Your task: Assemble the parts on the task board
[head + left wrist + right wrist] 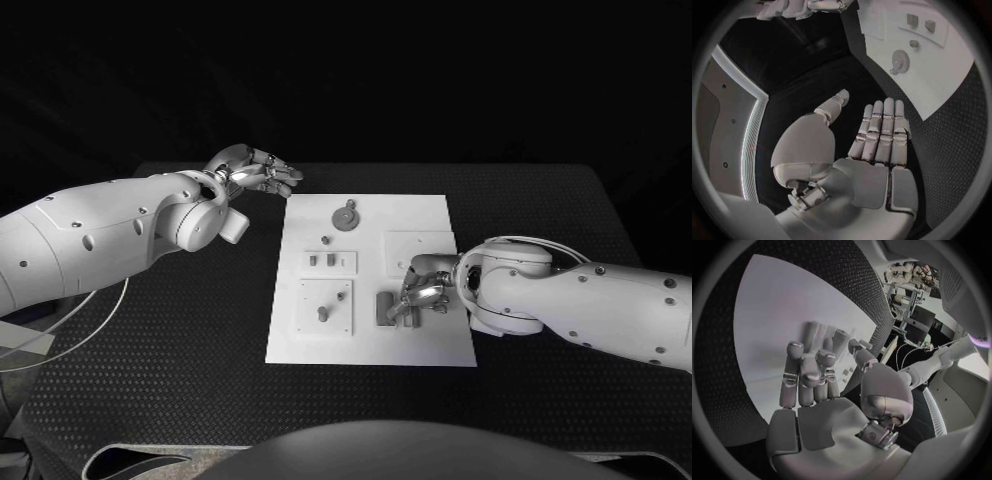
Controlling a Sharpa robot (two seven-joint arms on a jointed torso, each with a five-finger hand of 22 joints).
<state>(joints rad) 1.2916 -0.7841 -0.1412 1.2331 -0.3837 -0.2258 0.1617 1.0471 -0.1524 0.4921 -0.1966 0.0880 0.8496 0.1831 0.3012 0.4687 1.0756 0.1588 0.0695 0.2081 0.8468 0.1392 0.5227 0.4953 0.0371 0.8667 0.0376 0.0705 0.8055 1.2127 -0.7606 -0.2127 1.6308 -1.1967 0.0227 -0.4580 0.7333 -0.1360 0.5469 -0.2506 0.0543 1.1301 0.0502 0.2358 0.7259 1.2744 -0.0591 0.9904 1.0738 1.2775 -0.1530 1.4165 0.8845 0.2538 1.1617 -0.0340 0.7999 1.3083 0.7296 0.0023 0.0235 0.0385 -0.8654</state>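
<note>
So the task board (372,280) is sitting in the middle of the table (173,390). The left hand (254,170) is hovering just off the board's far left corner, while the right hand (421,292) is resting over the parts (392,308) near its right edge.

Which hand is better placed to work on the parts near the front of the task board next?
Probably the right hand: it is already over the task board, fingers down at the grey parts near its front edge. The left hand hangs off the board beyond its far left corner, holding nothing.
</note>
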